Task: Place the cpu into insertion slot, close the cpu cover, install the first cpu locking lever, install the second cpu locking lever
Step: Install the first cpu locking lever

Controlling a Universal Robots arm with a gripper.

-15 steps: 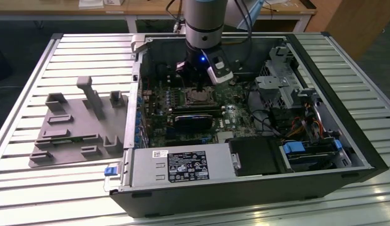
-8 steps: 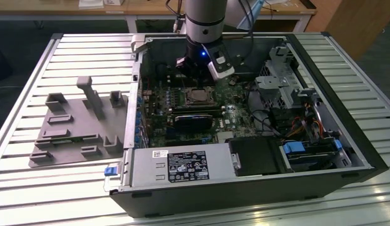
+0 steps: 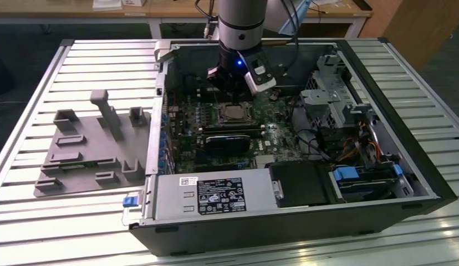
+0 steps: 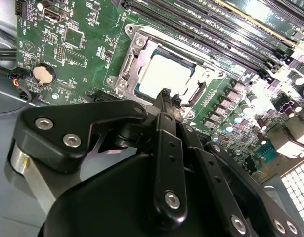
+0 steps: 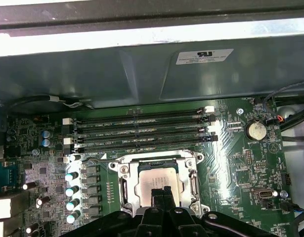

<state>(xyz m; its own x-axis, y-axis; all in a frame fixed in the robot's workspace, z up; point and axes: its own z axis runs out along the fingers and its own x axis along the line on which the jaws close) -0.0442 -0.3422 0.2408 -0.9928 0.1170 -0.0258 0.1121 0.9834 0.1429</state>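
The cpu (image 5: 156, 178) lies flat in the insertion slot (image 3: 233, 113) on the green board, its pale face also plain in the second wrist view (image 4: 164, 74). The silver cpu cover (image 5: 152, 159) lies down around it as a frame (image 4: 133, 59). A thin locking lever (image 4: 200, 88) runs along one side of the frame; whether it is latched I cannot tell. My gripper (image 4: 164, 94) hovers just over the frame's edge nearest the wrist, its fingers pressed together with nothing between them. It appears in the first wrist view (image 5: 161, 193) and in the exterior view (image 3: 228, 95).
Black memory slots (image 5: 142, 131) run beside the socket, with a coin battery (image 5: 255, 130) and a row of capacitors (image 5: 71, 190) nearby. The case wall (image 5: 142, 74) rises behind. A grey fixture plate (image 3: 89, 149) lies outside the case; the power supply (image 3: 207, 194) sits at the front.
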